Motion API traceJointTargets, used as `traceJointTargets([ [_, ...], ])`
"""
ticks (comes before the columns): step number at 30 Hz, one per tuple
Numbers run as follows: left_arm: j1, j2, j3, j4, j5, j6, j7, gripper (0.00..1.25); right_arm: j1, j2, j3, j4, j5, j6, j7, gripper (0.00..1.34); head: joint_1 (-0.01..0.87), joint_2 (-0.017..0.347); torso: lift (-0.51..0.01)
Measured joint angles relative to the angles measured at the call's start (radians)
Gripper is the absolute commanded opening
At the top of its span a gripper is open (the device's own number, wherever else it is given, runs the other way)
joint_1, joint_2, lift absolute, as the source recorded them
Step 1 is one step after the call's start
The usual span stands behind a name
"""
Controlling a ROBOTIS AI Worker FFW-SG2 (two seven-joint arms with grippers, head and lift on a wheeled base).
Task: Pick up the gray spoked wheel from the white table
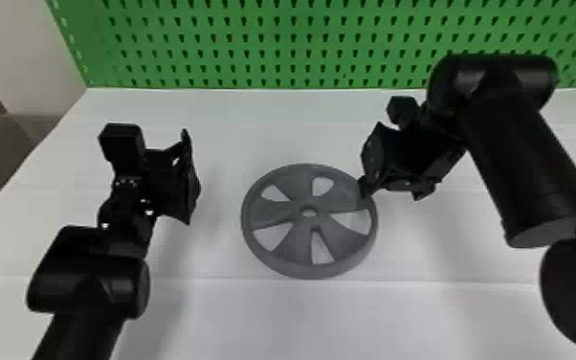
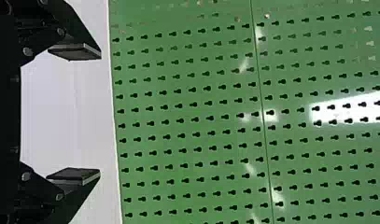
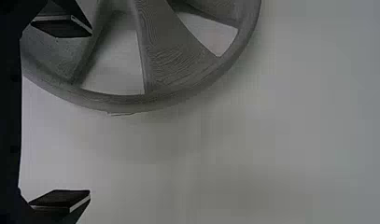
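The gray spoked wheel (image 1: 332, 239) lies flat on the white table (image 1: 234, 316), near the middle of the head view. My right gripper (image 1: 393, 191) is at the wheel's right side, with one finger over the rim and the other outside it. In the right wrist view, the right gripper (image 3: 87, 113) stands open, and the wheel (image 3: 176, 63) passes by one finger; whether they touch I cannot tell. To the left of the wheel and apart from it is my left gripper (image 1: 191, 177). Seen from its own wrist, the left gripper (image 2: 87, 113) is open with nothing between its fingers.
A green perforated board (image 1: 277, 48) rises along the table's back edge. The right forearm (image 1: 516, 167) spans the right side above the table. A gray wall and brown floor are beyond the table's left edge.
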Motion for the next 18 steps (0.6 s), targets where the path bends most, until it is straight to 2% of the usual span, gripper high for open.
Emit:
traceJointTargets([
  [18,-0.004,0.011,-0.008,0.001,0.002,0.004,0.000,0.88,0.012,0.000,-0.002,0.011,-0.045,0.000,0.000,1.25,0.779,0.071,-0.097],
])
